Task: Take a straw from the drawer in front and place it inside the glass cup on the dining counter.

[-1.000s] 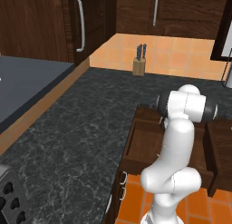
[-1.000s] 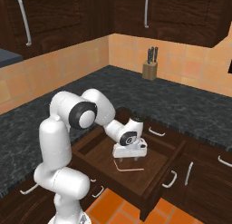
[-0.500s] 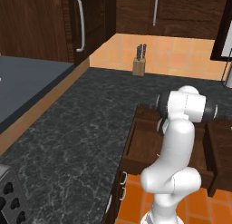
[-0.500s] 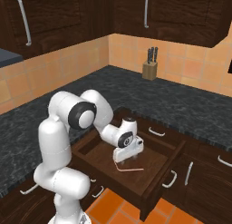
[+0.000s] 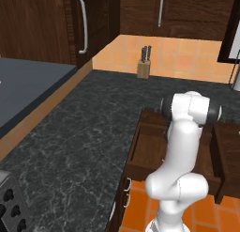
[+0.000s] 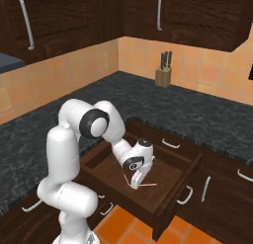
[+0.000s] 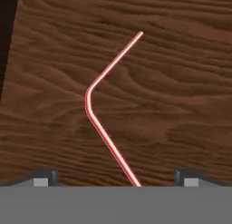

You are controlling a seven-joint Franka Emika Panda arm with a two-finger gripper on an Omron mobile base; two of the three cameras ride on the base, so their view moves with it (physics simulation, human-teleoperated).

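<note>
One straw (image 7: pixel 97 110) lies flat in the drawer (image 6: pixel 170 181); the spread, empty claw (image 6: pixel 135 183) should straddle its shaft, then pinch gently.

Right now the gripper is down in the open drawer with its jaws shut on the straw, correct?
Not quite. The gripper is down in the open drawer, but its jaws stand wide open either side of the straw, which lies flat on the drawer floor, as the hand view shows.

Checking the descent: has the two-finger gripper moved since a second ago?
Yes. The open two-finger gripper has dropped toward the dark brown wooden drawer's floor, closing on the red-pink striped straw.
</note>
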